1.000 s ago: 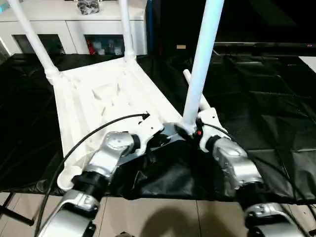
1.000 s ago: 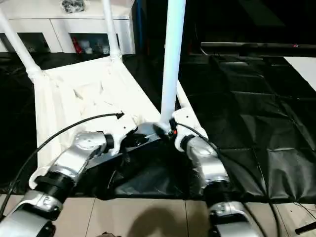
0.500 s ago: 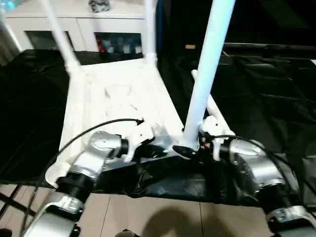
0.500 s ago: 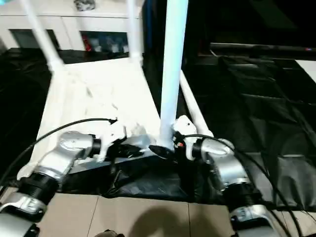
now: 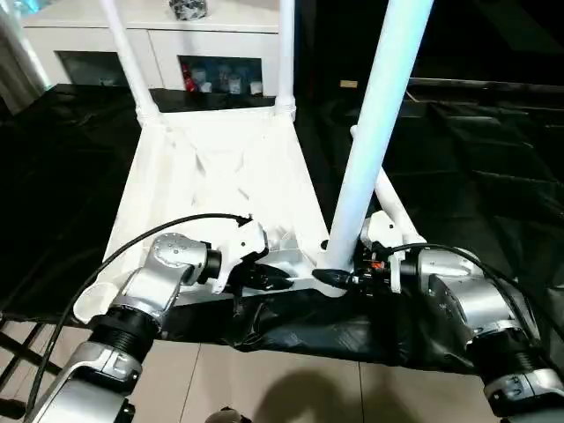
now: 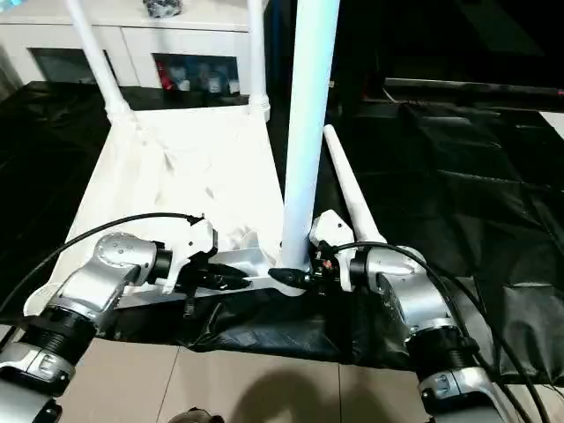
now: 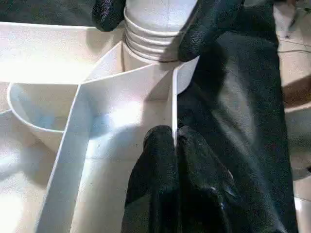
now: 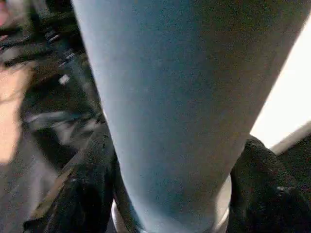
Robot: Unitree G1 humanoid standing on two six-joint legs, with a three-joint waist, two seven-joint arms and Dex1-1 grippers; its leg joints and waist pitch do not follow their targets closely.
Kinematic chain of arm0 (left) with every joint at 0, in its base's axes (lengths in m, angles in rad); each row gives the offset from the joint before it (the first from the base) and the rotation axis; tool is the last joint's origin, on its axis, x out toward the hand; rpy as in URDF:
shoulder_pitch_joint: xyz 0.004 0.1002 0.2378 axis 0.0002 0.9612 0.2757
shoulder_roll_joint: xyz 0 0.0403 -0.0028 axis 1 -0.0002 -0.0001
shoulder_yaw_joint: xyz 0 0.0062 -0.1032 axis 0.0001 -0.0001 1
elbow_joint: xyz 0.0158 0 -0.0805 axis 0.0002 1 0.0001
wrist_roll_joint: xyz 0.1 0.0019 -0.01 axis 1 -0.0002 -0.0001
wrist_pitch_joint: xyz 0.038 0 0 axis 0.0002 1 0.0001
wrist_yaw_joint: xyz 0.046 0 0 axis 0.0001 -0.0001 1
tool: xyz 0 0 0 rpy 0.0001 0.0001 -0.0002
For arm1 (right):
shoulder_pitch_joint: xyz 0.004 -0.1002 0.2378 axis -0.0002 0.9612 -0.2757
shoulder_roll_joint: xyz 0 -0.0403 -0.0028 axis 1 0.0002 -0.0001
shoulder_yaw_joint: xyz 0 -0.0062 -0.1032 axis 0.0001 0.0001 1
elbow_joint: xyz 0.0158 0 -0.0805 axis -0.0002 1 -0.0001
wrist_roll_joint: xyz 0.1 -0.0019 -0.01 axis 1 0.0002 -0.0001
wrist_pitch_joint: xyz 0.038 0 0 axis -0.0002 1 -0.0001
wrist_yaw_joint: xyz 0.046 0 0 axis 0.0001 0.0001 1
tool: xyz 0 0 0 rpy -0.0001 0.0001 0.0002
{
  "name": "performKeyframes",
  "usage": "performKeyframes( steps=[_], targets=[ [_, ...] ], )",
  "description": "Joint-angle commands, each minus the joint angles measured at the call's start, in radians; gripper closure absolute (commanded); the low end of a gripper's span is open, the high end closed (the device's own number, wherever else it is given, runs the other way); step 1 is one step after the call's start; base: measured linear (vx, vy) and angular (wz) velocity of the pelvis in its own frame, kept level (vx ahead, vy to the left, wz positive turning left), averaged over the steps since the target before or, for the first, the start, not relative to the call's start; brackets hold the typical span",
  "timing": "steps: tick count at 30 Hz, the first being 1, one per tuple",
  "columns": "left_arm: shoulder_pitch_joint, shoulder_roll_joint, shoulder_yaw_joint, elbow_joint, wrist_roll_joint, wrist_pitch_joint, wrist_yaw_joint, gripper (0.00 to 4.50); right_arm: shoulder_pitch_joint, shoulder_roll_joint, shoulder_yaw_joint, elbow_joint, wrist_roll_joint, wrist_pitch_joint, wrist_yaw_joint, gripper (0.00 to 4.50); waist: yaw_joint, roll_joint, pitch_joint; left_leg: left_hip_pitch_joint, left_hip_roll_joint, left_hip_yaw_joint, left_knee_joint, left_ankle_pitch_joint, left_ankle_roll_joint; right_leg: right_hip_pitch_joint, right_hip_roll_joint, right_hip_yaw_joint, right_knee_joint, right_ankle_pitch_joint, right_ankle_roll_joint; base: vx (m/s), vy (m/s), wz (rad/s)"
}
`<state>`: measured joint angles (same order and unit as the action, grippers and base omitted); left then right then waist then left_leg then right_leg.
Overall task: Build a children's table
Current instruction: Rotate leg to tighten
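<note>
White table top (image 5: pixel 220 189) lies inverted, left gripper (image 7: pixel 172 145) pinching its rim at 6 o'clock to steady it while right gripper (image 6: pixel 295 276) straddles the upright leg (image 5: pixel 374 141) base, grip unconfirmed.

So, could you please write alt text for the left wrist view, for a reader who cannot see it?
The left gripper is shut on a thin rib of the upturned white children's table, beside a round corner socket. Beyond it, the right gripper's black fingers sit on both sides of the ribbed base of a leg standing in that socket, above black sheeting.
</note>
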<state>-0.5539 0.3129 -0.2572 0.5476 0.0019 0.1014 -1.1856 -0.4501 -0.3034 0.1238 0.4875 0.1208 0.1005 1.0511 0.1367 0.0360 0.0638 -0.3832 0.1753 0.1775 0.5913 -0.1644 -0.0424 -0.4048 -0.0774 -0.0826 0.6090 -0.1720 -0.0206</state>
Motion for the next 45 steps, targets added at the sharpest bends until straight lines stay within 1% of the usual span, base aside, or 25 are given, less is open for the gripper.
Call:
performKeyframes(
  steps=[1,3,4,7,8,10,13,15,17,20,21,23,27,30,32,33,34,35,37,38,39,40,43,44,45],
  targets=[
    [-0.047,-0.081,0.033,-0.006,-0.003,-0.017,0.145,4.50,-0.028,0.099,-0.005,0.060,-0.026,0.002,-0.204,1.82,-0.012,-0.008,-0.072,0.021,0.060,-0.022,-0.072,-0.265,0.026,0.041,-0.085,0.054,-0.087,-0.335,-0.191,0.000,0.000,0.00],
    [-0.053,-0.094,0.038,0.001,0.004,-0.015,0.179,4.50,-0.040,0.119,-0.017,0.085,-0.034,0.011,-0.262,1.82,-0.021,-0.010,-0.071,0.021,0.056,-0.025,-0.074,-0.285,0.011,0.045,-0.087,0.051,-0.091,-0.371,-0.182,0.000,0.000,0.00],
    [-0.060,-0.105,0.041,0.007,0.015,-0.007,0.213,4.50,-0.052,0.139,-0.027,0.108,-0.040,0.016,-0.316,1.83,-0.032,-0.010,-0.072,0.019,0.056,-0.027,-0.075,-0.292,0.003,0.047,-0.085,0.051,-0.091,-0.376,-0.168,0.000,0.000,0.00],
    [-0.081,-0.149,0.047,0.015,0.048,0.052,0.337,4.50,-0.095,0.218,-0.072,0.194,-0.042,0.038,-0.502,1.83,-0.046,-0.008,-0.074,0.021,0.053,-0.025,-0.073,-0.288,0.002,0.045,-0.084,0.053,-0.090,-0.356,-0.174,0.000,0.000,0.00],
    [-0.086,-0.167,0.053,0.015,0.055,0.073,0.383,4.50,-0.108,0.239,-0.082,0.213,-0.046,0.038,-0.555,1.84,-0.054,-0.008,-0.072,0.015,0.054,-0.026,-0.074,-0.276,0.005,0.048,-0.084,0.053,-0.088,-0.334,-0.182,0.000,0.000,0.00],
    [-0.091,-0.189,0.059,0.016,0.062,0.095,0.438,4.50,-0.123,0.265,-0.095,0.234,-0.053,0.032,-0.611,1.84,-0.057,-0.006,-0.077,0.017,0.054,-0.024,-0.071,-0.252,0.008,0.048,-0.082,0.054,-0.083,-0.283,-0.192,0.000,0.000,0.00],
    [-0.092,-0.231,0.062,0.025,0.076,0.100,0.510,4.50,-0.148,0.299,-0.109,0.265,-0.045,-0.004,-0.634,1.84,-0.060,-0.012,-0.078,0.013,0.049,-0.019,-0.065,-0.223,0.035,0.052,-0.082,0.053,-0.082,-0.237,-0.206,0.000,0.000,0.00],
    [-0.090,-0.240,0.053,0.030,0.082,0.083,0.520,4.50,-0.155,0.303,-0.116,0.270,-0.035,-0.007,-0.623,1.28,-0.057,-0.011,-0.077,0.012,0.050,-0.018,-0.064,-0.212,0.051,0.053,-0.082,0.052,-0.084,-0.239,-0.203,0.000,0.000,0.00],
    [-0.080,-0.239,0.034,0.026,0.087,0.062,0.501,4.50,-0.156,0.302,-0.121,0.267,-0.029,-0.008,-0.614,1.14,-0.055,-0.011,-0.076,0.014,0.052,-0.020,-0.067,-0.226,0.055,0.053,-0.081,0.051,-0.085,-0.258,-0.195,0.000,0.000,0.00],
    [-0.072,-0.240,0.024,0.017,0.087,0.065,0.490,4.50,-0.156,0.291,-0.114,0.264,-0.053,-0.034,-0.638,0.90,-0.056,-0.011,-0.076,0.015,0.052,-0.020,-0.068,-0.238,0.048,0.051,-0.081,0.051,-0.086,-0.274,-0.193,0.000,0.000,0.00],
    [-0.069,-0.241,0.018,0.014,0.094,0.070,0.496,4.50,-0.153,0.273,-0.107,0.256,-0.081,-0.059,-0.671,0.90,-0.057,-0.005,-0.075,0.015,0.052,-0.020,-0.068,-0.244,0.044,0.050,-0.080,0.052,-0.088,-0.276,-0.192,0.000,0.000,0.00],
    [-0.071,-0.245,0.022,0.020,0.095,0.074,0.507,4.50,-0.147,0.261,-0.110,0.240,-0.083,-0.060,-0.677,0.90,-0.056,-0.008,-0.077,0.014,0.052,-0.020,-0.068,-0.236,0.041,0.052,-0.080,0.052,-0.084,-0.256,-0.196,0.000,0.000,0.00],
    [-0.098,-0.268,0.061,0.064,0.109,0.131,0.606,4.50,-0.080,0.181,-0.132,0.089,-0.069,-0.032,-0.630,0.90,-0.045,-0.007,-0.078,0.015,0.052,-0.018,-0.064,-0.207,0.060,0.054,-0.076,0.053,-0.083,-0.202,-0.190,0.000,0.000,0.00],
    [-0.110,-0.273,0.073,0.079,0.112,0.134,0.645,4.50,-0.028,0.113,-0.147,-0.035,-0.045,0.007,-0.562,0.90,-0.046,-0.009,-0.080,0.006,0.048,-0.022,-0.063,-0.186,0.079,0.065,-0.075,0.048,-0.079,-0.166,-0.188,0.000,0.000,0.00],
    [-0.112,-0.273,0.073,0.080,0.114,0.133,0.651,4.50,-0.018,0.095,-0.151,-0.064,-0.038,0.019,-0.545,0.90,-0.047,-0.011,-0.080,0.005,0.046,-0.020,-0.060,-0.176,0.093,0.065,-0.077,0.048,-0.082,-0.172,-0.190,0.000,0.000,0.00],
    [-0.117,-0.273,0.072,0.081,0.119,0.119,0.668,4.50,-0.001,0.063,-0.154,-0.109,-0.027,0.049,-0.511,0.90,-0.046,-0.006,-0.080,0.006,0.045,-0.020,-0.057,-0.174,0.096,0.063,-0.079,0.047,-0.083,-0.187,-0.192,0.000,0.000,0.00],
    [-0.118,-0.273,0.073,0.081,0.119,0.116,0.670,4.50,0.002,0.056,-0.154,-0.118,-0.026,0.056,-0.504,0.90,-0.047,-0.007,-0.080,0.007,0.045,-0.019,-0.057,-0.176,0.098,0.063,-0.077,0.046,-0.086,-0.194,-0.191,0.000,0.000,0.00],
    [-0.124,-0.277,0.077,0.078,0.117,0.103,0.689,4.50,0.016,0.028,-0.152,-0.154,-0.016,0.081,-0.473,0.90,-0.046,-0.014,-0.080,0.007,0.047,-0.018,-0.056,-0.175,0.102,0.063,-0.075,0.046,-0.086,-0.195,-0.192,0.000,0.000,0.00],
    [-0.126,-0.279,0.082,0.077,0.119,0.100,0.701,4.50,0.023,0.018,-0.150,-0.173,-0.008,0.092,-0.461,0.90,-0.044,-0.011,-0.079,0.006,0.047,-0.019,-0.056,-0.172,0.106,0.063,-0.075,0.045,-0.086,-0.207,-0.188,0.000,0.000,0.00],
    [-0.127,-0.283,0.091,0.071,0.111,0.089,0.701,4.50,0.029,0.010,-0.148,-0.187,-0.001,0.101,-0.450,0.90,-0.044,-0.011,-0.081,0.006,0.048,-0.020,-0.056,-0.171,0.106,0.062,-0.076,0.044,-0.086,-0.211,-0.187,0.000,0.000,0.00],
    [-0.128,-0.282,0.105,0.045,0.091,0.086,0.692,4.22,0.040,-0.003,-0.142,-0.217,0.010,0.122,-0.427,0.83,-0.045,-0.012,-0.081,0.006,0.047,-0.020,-0.056,-0.175,0.107,0.062,-0.076,0.043,-0.088,-0.214,-0.189,0.000,0.000,0.00],
    [-0.129,-0.281,0.125,0.015,0.066,0.095,0.686,4.05,0.049,-0.012,-0.135,-0.245,0.016,0.142,-0.413,0.81,-0.044,-0.025,-0.080,0.006,0.047,-0.019,-0.056,-0.172,0.112,0.064,-0.076,0.043,-0.088,-0.218,-0.189,0.000,0.000,0.00],
    [-0.129,-0.246,0.147,-0.072,0.052,0.128,0.678,3.90,0.059,-0.020,-0.119,-0.291,0.025,0.185,-0.393,0.81,-0.037,-0.015,-0.084,0.008,0.056,-0.022,-0.055,-0.149,0.112,0.060,-0.080,0.043,-0.079,-0.183,-0.211,0.000,0.000,0.00],
    [-0.124,-0.225,0.144,-0.102,0.060,0.137,0.669,3.81,0.059,-0.019,-0.112,-0.299,0.023,0.200,-0.393,0.81,-0.039,-0.020,-0.081,0.006,0.056,-0.021,-0.056,-0.156,0.112,0.058,-0.078,0.042,-0.080,-0.177,-0.217,0.000,0.000,0.00],
    [-0.115,-0.199,0.139,-0.140,0.068,0.151,0.650,3.81,0.059,-0.018,-0.103,-0.305,0.022,0.215,-0.389,0.81,-0.039,-0.018,-0.078,0.008,0.056,-0.022,-0.058,-0.168,0.108,0.057,-0.078,0.042,-0.079,-0.197,-0.213,0.000,0.000,0.00]
  ],
)
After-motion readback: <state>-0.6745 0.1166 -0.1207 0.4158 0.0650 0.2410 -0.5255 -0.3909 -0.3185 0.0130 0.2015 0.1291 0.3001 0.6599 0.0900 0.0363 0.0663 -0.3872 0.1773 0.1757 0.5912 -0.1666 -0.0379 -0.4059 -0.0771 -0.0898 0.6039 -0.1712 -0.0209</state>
